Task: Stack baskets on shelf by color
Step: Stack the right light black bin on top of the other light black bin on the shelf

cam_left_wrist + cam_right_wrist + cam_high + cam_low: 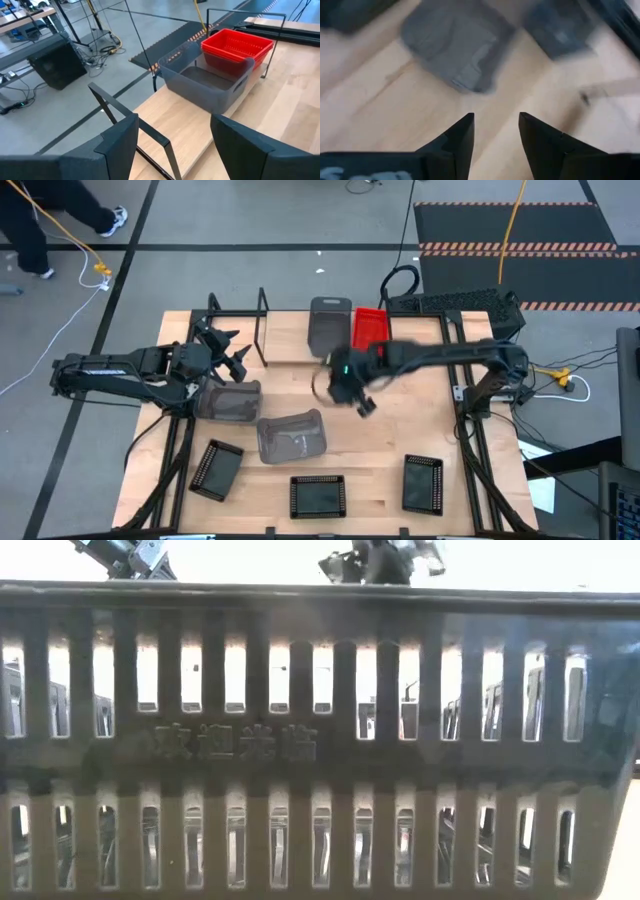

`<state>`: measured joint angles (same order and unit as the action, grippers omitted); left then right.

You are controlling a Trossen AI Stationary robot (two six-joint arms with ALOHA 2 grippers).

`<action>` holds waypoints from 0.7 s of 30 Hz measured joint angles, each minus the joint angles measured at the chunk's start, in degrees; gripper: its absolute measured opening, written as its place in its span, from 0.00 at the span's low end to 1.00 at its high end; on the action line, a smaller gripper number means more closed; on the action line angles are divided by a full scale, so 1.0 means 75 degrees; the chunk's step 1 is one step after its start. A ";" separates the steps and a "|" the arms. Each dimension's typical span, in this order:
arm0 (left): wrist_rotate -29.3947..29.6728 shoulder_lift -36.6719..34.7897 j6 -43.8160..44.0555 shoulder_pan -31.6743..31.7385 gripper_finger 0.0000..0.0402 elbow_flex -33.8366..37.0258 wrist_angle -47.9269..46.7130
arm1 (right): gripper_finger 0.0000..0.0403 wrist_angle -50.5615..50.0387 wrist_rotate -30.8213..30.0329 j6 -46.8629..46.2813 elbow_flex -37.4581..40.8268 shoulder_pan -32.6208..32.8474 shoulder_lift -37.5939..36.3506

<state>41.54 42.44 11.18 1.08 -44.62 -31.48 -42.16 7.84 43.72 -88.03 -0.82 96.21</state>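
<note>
The shelf (285, 330) stands at the table's far side. A grey basket (329, 325) and red basketware (368, 330) rest on its board side by side. The left wrist view also shows the grey basket (207, 85) and the red one (235, 45). Two more grey baskets (230, 400) (292, 436) lie on the table. Three black baskets (217, 470) (318, 495) (422, 483) sit along the near edge. My left gripper (228, 352) is open and empty by the shelf's left frame. My right gripper (360, 402) is open and empty above the table's middle, right of the grey baskets.
The shelf's thin black upright frames (262, 320) (150, 135) stand close to my left gripper. One black basket's perforated wall (320, 740) fills the low view. A keyboard (455, 302) lies beyond the near right corner. Bare wood (400, 420) lies right of centre.
</note>
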 joint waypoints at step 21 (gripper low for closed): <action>-0.0064 -0.0003 -0.0271 0.0160 0.62 0.0000 0.0218 | 0.29 0.4637 -0.0953 0.4080 0.2789 0.0604 0.0925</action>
<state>41.06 42.41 9.15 2.28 -44.62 -29.85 -7.39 0.69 74.32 -67.11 3.70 103.15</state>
